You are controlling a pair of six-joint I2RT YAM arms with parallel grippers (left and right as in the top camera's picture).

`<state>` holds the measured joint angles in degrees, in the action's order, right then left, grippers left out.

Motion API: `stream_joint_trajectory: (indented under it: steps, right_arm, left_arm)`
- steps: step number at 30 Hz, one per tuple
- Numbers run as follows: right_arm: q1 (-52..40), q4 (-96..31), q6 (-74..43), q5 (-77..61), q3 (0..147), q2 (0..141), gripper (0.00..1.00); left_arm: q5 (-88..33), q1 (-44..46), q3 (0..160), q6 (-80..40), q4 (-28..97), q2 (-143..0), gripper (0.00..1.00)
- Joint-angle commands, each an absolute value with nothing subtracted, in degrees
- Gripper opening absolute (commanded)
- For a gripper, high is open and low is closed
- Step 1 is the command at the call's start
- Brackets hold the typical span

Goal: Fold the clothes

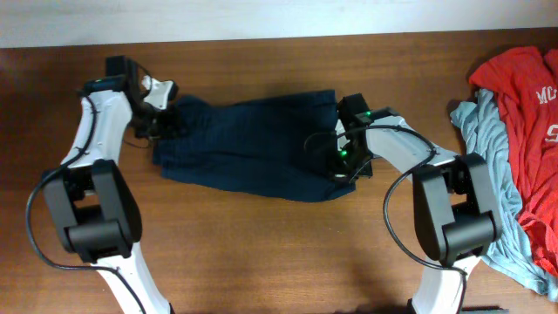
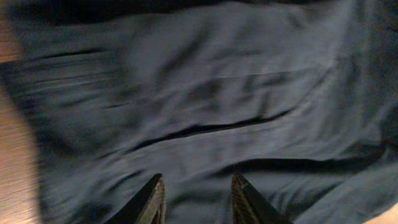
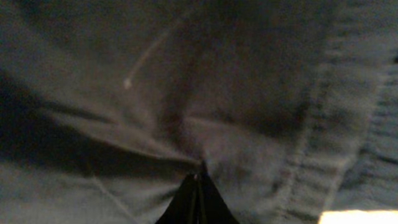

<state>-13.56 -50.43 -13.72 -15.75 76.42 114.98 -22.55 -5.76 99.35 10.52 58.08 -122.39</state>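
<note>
Two pincers are on one item: the navy garment, which lies bunched in a rough band on the table, spanning the gap between them.

1. Left pincer: jaws part-way open, nothing gripped. The cloth lies flat just below and ahead of the tips, creased, with one dark fold line running across the view ahead. This pincer sits at the garment's end nearest my left arm.
2. Right pincer: jaws closed but empty, resting on the navy garment. Creases radiate from the tips, which I read as cloth lying under them, not clamped. A stitched hem runs just to the right of the tips.
3. Other clothes: the red tee and the grey-blue garment lie heaped well beyond the outer side of the right pincer, untouched.

Step in hand, as I judge it: one fold of the navy garment, with the left end let go and the right end not gripped. The garment is not yet a tidy rectangle; its edges are uneven.

Next move calls for:
- lifting the left pincer clear without dragging the cloth;
- deciding whether the right pincer grips its end to carry it over toward the left pincer or leaves it lying;
- keeping any pinch low, so the layers beneath do not shift.
</note>
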Motion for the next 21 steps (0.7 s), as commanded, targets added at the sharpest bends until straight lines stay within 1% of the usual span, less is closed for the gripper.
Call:
stream_joint_trajectory:
  steps: [1,2,4,6,11,12,16,18,21]
  right_arm:
    - [-10.1,-51.2,-7.7,-19.6,79.9,107.5,0.12]
    - [-9.1,-51.5,-7.6,-20.3,80.4,106.4,0.22]
    - [-6.1,-52.5,-5.3,-23.6,81.6,104.5,0.37]
    - [-2.9,-53.9,-2.9,-27.3,82.6,104.2,0.45]
    - [5.0,-54.2,3.1,-35.0,82.7,106.8,0.62]
    - [6.1,-54.2,5.3,-36.4,82.7,107.7,0.65]
    - [8.8,-54.2,15.4,-41.9,82.7,113.6,0.71]
    - [8.8,-54.2,17.4,-42.5,82.7,115.8,0.74]
    - [8.4,-53.9,18.7,-42.5,82.7,118.7,0.75]
  left_arm:
    - [-22.3,-2.1,100.2,11.3,58.3,-120.3,0.35]
    - [-20.9,-1.2,100.2,11.3,58.2,-120.3,0.36]
    - [-18.6,0.3,100.2,11.3,58.1,-120.3,0.4]
    - [-16.8,1.7,100.2,11.3,58.2,-120.3,0.43]
    - [-15.2,4.2,100.2,11.3,58.2,-120.3,0.46]
    - [-15.1,4.4,100.2,11.3,58.2,-120.3,0.46]
    - [-13.8,4.5,100.2,11.1,58.9,-120.3,0.46]
    - [-10.0,4.5,100.2,8.6,59.5,-120.3,0.46]
    - [-3.4,4.4,100.0,4.6,60.3,-120.3,0.46]
